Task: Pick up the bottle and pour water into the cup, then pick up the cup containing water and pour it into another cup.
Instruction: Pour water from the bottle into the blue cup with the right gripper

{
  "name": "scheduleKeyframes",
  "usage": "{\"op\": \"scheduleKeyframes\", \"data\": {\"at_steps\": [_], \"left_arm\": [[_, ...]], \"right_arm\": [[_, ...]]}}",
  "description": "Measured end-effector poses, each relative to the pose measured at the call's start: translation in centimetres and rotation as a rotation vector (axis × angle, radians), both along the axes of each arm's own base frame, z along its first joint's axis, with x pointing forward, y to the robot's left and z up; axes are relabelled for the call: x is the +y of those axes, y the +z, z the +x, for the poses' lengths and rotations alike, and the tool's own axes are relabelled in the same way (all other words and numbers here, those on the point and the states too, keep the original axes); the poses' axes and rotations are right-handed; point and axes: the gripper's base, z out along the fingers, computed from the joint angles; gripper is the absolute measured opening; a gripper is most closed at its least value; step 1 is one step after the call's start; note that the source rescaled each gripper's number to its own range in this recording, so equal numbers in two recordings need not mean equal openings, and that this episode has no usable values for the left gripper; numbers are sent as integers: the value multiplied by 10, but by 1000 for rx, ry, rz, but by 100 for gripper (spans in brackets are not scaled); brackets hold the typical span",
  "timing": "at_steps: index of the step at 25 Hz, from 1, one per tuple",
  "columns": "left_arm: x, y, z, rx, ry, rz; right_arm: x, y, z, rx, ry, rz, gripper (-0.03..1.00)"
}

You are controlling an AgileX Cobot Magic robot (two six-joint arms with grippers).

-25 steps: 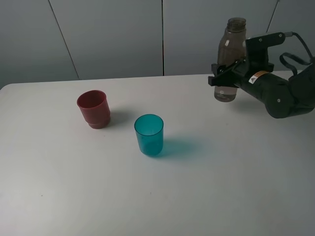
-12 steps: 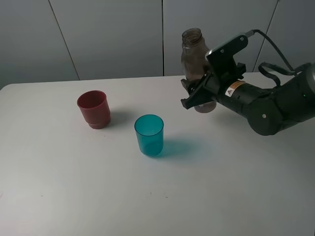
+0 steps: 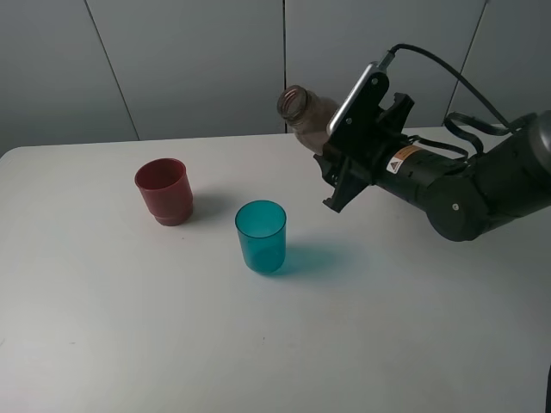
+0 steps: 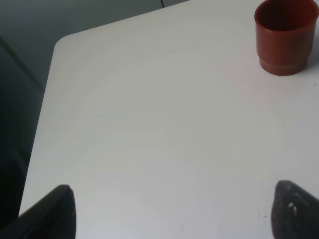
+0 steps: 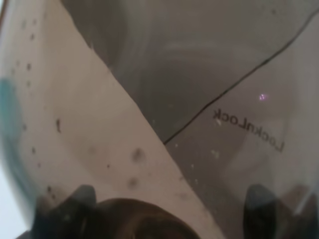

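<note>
Though the bottle (image 3: 303, 107), aloft right of the cup (image 3: 261, 234) and tilted mouth-first toward it, looks light, stiff and slick-walled, the right gripper (image 3: 337, 176) clamped round its lower body seems sound; left gripper (image 4: 177, 211) jaws wide, empty.

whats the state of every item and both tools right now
bottle: uncapped, held off the table, tilted
teal cup: upright on the table, not held
red cup: upright on the table, not held
right tool: shut on the bottle
left tool: open, holding nothing
</note>
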Motion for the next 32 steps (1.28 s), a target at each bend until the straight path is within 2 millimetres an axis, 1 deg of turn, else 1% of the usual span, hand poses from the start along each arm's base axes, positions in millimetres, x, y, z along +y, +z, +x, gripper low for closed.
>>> {"op": "scheduleKeyframes", "data": {"at_steps": [7,14,16,27,32], "left_arm": [[0,0,0,0,0,0],[0,0,0,0,0,0],[0,0,0,0,0,0],[0,0,0,0,0,0],[0,0,0,0,0,0]], "right_arm": [[6,-3,-5,-17,55,-102,5],[9,-8,-8,-55,151,-323,5],[9,-9,-9,-66,171,-363,5],[5,-9,-7,-129,184,-525,5],[6,-8,-6,-156,202,-568,5]]}}
